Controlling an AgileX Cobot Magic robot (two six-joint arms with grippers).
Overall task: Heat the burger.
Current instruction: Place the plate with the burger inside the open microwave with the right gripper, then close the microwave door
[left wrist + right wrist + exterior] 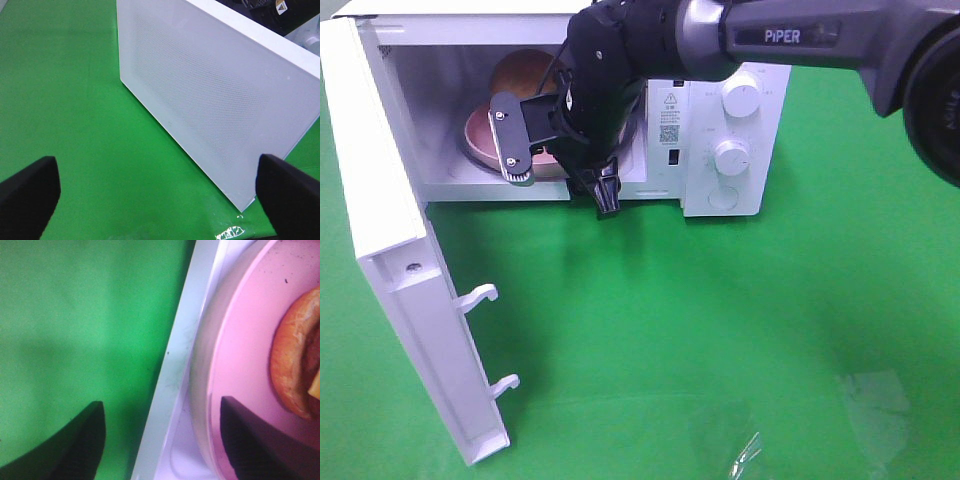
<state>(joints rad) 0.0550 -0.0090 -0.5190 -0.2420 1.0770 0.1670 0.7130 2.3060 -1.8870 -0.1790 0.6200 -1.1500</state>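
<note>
- Film (865, 395): clear, crumpled sheet lying on the green table (720, 300), nearest the camera and well apart from the rest.
- Door (390, 250): white, swung fully open on the left, with two latch hooks showing on its inner edge.
- Left gripper (160, 192): jaws spread to their widest and holding nothing. It faces the door's outer panel, not touching it.
- Right gripper (162, 410): at the mouth of the microwave (720, 110), jaws parted and clamped on nothing. One finger is over the table, the other over the plate, with the sill and plate rim between them.
- Plate (240, 340): pink and round, sitting inside the cavity close to the sill.
- Burger (290, 365): on the plate, inside the cavity, with its golden-brown bun uppermost.
  - Handling, as judged: light and soft, easily squashed. The loose layers are likely to slide apart and the glossy bun is likely slick.
  - Hold, as judged: the stiff plate rim rather than the bun; if the bun must be gripped, across its sides with gentle pressure.
- Knobs (742, 98): two white dials on the right panel, farthest back.
</note>
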